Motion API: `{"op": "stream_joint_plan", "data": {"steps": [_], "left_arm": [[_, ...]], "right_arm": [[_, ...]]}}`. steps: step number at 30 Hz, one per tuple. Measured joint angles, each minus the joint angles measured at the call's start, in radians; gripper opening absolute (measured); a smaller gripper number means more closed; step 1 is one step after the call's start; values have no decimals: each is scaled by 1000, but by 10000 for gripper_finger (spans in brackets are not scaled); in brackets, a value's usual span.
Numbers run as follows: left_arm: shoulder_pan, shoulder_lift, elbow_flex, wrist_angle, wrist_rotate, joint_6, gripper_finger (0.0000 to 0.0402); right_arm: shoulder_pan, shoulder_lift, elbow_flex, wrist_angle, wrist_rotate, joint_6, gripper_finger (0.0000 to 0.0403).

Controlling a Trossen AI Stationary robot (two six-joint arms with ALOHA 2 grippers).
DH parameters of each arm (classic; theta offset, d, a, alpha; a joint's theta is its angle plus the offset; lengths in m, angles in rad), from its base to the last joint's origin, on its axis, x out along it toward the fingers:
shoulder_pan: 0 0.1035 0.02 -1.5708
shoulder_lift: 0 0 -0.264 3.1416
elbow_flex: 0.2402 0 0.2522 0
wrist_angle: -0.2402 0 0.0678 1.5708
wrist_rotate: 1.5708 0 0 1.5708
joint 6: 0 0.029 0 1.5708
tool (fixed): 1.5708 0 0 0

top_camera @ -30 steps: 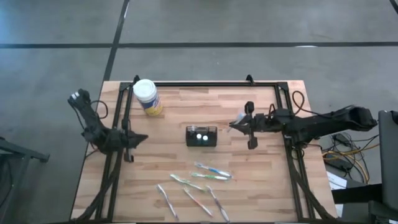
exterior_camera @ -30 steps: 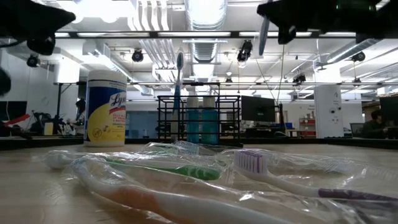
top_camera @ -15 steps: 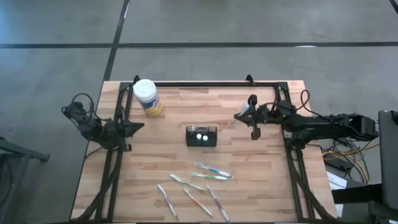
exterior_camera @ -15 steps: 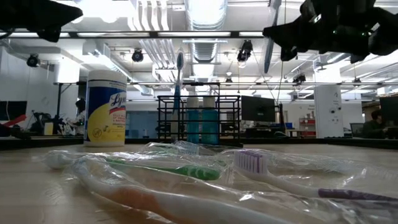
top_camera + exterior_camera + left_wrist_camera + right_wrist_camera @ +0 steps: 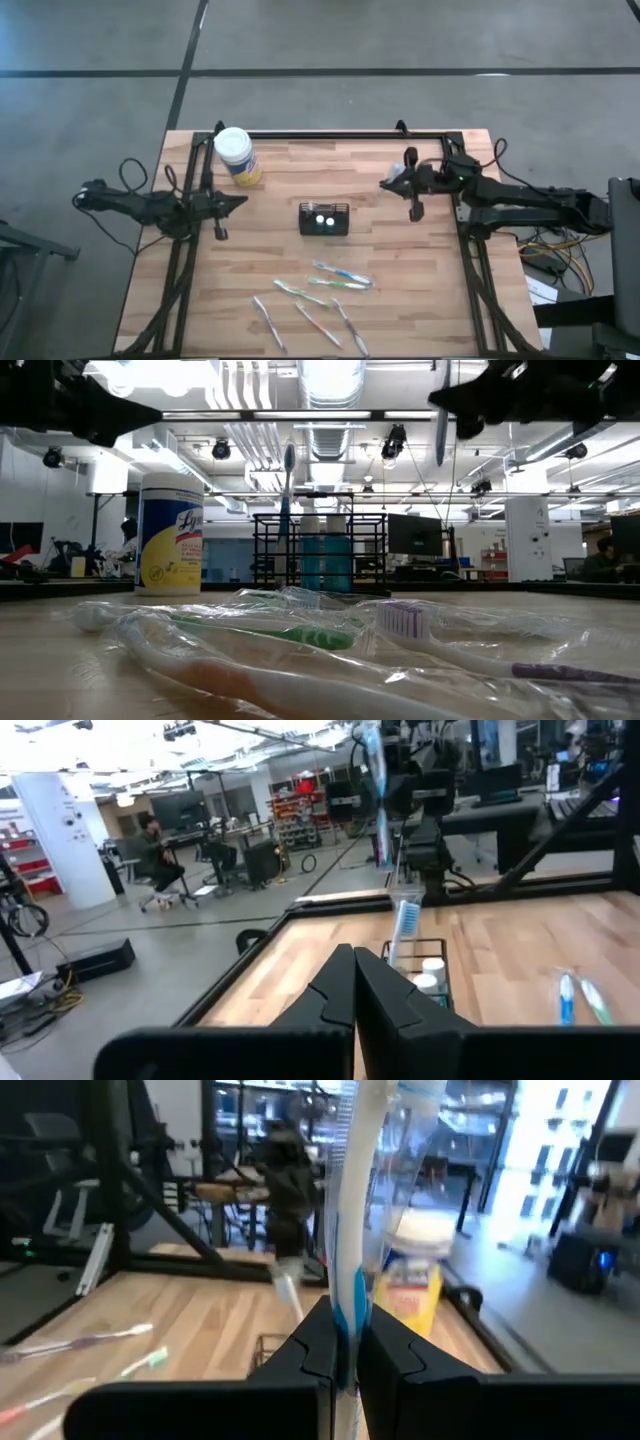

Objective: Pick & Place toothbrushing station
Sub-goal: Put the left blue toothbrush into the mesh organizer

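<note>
Pale wooden worktop point(image 5: 400, 300) on a grey floor, ringed by a black frame. That is where I work.

Nearest the lower edge of the high view, toothbrushes in clear wrappers point(image 5: 320, 300) lie loose, fanned out at slants, none touching the caddy. Seen low, they fill the foreground, a green-handled one point(image 5: 290, 632) and a purple-bristled one point(image 5: 405, 622) among them.

Farther in, at the middle of the worktop, stands the toothbrushing station point(image 5: 324, 219), a black wire-mesh caddy with its long axis running left to right across the frame. Two white-capped tubes point(image 5: 321, 218) sit inside. One toothbrush point(image 5: 288, 470) stands upright in it, head up, at its left end in the low view.

My left jaws point(image 5: 232, 203) hover at mid-left, over the worktop's left side, pressed together on nothing and pointing right toward the caddy, well apart from it. My right jaws point(image 5: 400, 186) hover right of centre, pointing left, clamped on a wrapped toothbrush point(image 5: 350, 1200) with a white and blue handle. Its long axis stands close to vertical and it rises above the fingers in the right wrist view. It is clear of the caddy, off to its upper right in the high view.

Beyond, at the upper left of the worktop, stands a yellow jar with a white lid point(image 5: 236, 155). Nothing lies between either arm and the caddy.
</note>
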State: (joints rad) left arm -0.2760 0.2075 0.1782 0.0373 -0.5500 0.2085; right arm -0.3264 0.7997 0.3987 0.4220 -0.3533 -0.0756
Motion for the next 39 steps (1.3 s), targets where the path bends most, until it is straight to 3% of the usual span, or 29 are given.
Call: {"op": "stream_joint_plan", "data": {"steps": [7, 12, 22, 31, 39], "left_arm": [[0, -10, -28, 15, -12, 5, 3], [0, -9, -65, 24, -14, 15, 5], [0, -9, -83, 62, -16, 31, 6], [0, -9, -84, 60, -16, 26, 7], [0, -9, -84, 59, -16, 24, 7]], "right_arm": [[108, -145, -3, -10, 65, -59, 13], [108, -125, -58, 104, 67, -48, 13], [113, 210, -80, 500, 56, -5, 13], [113, 503, 19, 603, 40, 43, 13], [113, 673, 96, 607, 38, 44, 13]]}}
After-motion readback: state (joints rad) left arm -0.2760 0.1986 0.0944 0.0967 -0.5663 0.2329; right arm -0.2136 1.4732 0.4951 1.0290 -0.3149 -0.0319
